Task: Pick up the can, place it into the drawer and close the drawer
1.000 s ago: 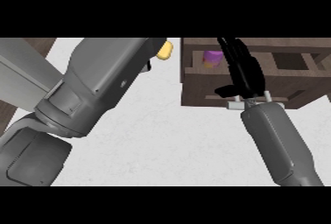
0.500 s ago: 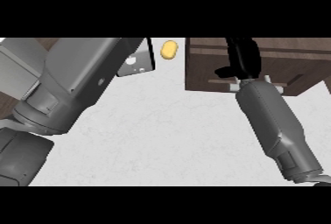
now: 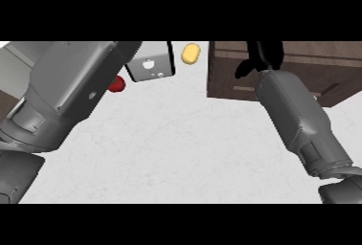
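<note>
Brightly and evenly lit. Palest across the white counter (image 3: 176, 153), with faint grey mottling. Softly shaded along the left forearm (image 3: 67, 91) and right forearm (image 3: 293, 115). Darkest at the brown drawer (image 3: 318, 62) and the black right hand (image 3: 264, 53), flat as a silhouette.

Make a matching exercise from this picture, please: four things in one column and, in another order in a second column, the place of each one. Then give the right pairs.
Things
1. red object
2. yellow object
3. right hand
4. pale grey box

Places
A. over the brown drawer unit
B. between the red and the yellow object
C. lowest of the three small things, partly behind the left forearm
D. on the white counter, just left of the drawer unit, near the view's top

Pairs: 1-C, 2-D, 3-A, 4-B
</note>
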Robot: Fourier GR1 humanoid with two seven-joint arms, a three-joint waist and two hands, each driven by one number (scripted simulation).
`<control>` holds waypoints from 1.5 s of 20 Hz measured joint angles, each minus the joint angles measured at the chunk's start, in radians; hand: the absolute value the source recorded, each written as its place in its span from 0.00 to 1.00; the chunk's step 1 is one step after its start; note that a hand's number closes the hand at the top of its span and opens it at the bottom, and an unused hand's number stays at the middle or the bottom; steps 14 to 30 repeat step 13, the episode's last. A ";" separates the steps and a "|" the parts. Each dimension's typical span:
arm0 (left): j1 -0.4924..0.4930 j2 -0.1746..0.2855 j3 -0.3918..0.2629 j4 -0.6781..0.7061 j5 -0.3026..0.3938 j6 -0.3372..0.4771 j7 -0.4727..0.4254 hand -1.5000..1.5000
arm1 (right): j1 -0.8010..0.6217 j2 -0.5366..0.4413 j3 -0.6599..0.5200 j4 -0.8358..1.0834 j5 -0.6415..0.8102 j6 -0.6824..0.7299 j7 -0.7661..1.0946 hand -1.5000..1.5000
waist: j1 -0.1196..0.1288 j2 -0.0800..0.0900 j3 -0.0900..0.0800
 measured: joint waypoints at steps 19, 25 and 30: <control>0.117 0.070 -0.015 -0.190 -0.005 -0.012 0.073 0.00 | -0.075 -0.004 -0.085 0.102 -0.073 0.026 -0.153 0.00 | 0.005 0.012 0.007; 0.117 0.070 -0.015 -0.190 -0.005 -0.012 0.073 0.00 | -0.075 -0.004 -0.085 0.102 -0.073 0.026 -0.153 0.00 | 0.005 0.012 0.007; 0.117 0.070 -0.015 -0.190 -0.005 -0.012 0.073 0.00 | -0.075 -0.004 -0.085 0.102 -0.073 0.026 -0.153 0.00 | 0.005 0.012 0.007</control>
